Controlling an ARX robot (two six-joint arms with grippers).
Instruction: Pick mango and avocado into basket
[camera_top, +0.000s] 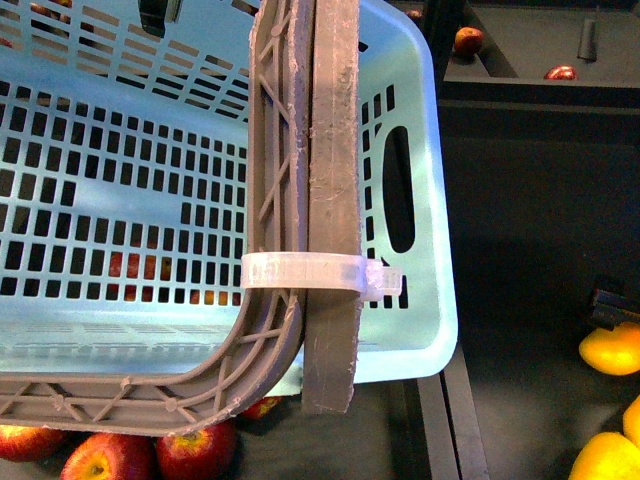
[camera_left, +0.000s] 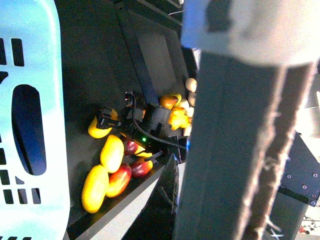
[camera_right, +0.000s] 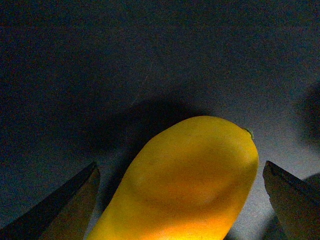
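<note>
One basket (camera_top: 420, 150) fills the left, its two handles (camera_top: 330, 150) bound by one zip tie (camera_top: 320, 272). Four red apples (camera_top: 105, 460) lie near, beneath it, and two more far right. Three mangoes (camera_top: 605, 460) show near right. The right gripper (camera_right: 180, 167), spread wide, straddles one mango (camera_right: 190, 185) without touching it. The left gripper is mostly out of sight.

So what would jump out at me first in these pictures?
A light blue basket fills most of the front view, its two brown-grey handles bound together by a white zip tie, and red apples show below its near edge. In the right wrist view a bright yellow mango lies on a dark surface, with the right arm's jaws open on either side of it.
</note>
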